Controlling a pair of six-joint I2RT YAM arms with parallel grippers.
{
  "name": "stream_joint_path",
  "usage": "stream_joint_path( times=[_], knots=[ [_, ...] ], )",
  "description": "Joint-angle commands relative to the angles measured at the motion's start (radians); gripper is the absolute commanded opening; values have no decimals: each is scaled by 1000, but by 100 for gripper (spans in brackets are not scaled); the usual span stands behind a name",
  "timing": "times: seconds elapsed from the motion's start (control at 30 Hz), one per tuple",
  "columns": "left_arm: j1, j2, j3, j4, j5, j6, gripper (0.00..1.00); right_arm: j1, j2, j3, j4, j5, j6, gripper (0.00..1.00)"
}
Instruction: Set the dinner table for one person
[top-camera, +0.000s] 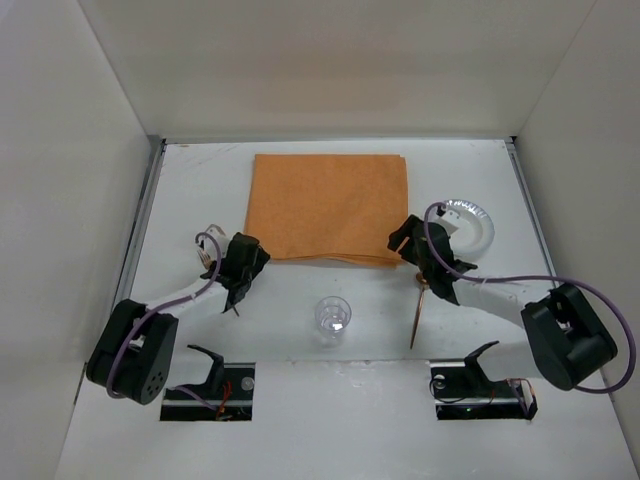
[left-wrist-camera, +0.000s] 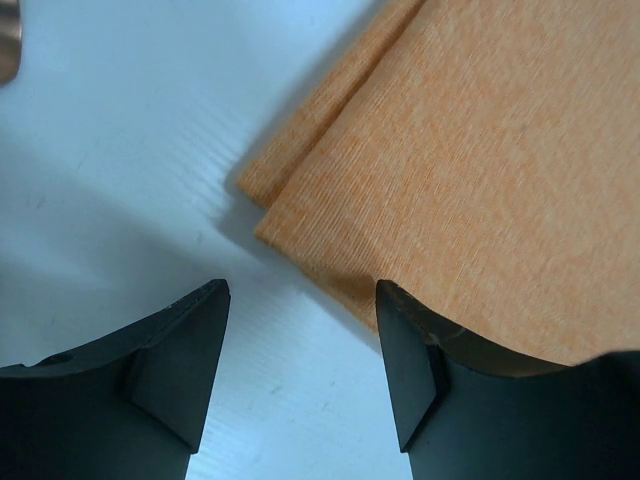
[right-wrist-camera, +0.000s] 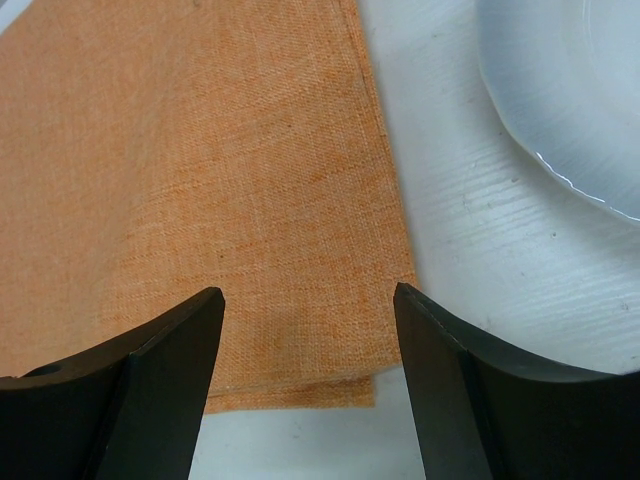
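Note:
The dinner table (top-camera: 200, 180) is a large white top with metal rails along its sides. A folded orange cloth mat (top-camera: 330, 205) lies at its back middle. My left gripper (top-camera: 254, 253) is open and empty just above the mat's near left corner (left-wrist-camera: 300, 215). Its right finger (left-wrist-camera: 410, 350) overlaps the mat edge in the left wrist view. My right gripper (top-camera: 401, 238) is open and empty over the mat's near right corner (right-wrist-camera: 300, 300). A white plate (top-camera: 472, 222) lies right of the mat and shows in the right wrist view (right-wrist-camera: 570, 90).
A clear glass cup (top-camera: 332, 318) stands near the front middle. A thin copper-coloured utensil (top-camera: 418, 312) lies under the right arm. A copper-coloured tip (left-wrist-camera: 8, 45) shows at the left wrist view's top left. White walls enclose the table.

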Motion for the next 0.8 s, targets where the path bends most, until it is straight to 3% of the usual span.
stream_joint_path(
  times=[0.0,0.23,0.4,0.53,0.67,0.77],
  knots=[
    [32,39,-23,111,-4,-15,58,11,-34,36,-58,-5,12,75],
    [73,109,-49,225,-22,-53,55,11,-19,33,-111,-33,30,71],
    [66,135,-46,274,-56,-62,47,22,60,65,-102,-53,36,71],
    [66,154,-46,300,-73,-56,32,22,117,82,-84,-80,50,70],
    [66,132,-38,322,-82,-29,10,3,136,89,-75,-103,58,66],
    [55,31,-24,303,-96,25,3,0,127,85,-84,-94,45,64]
  ],
)
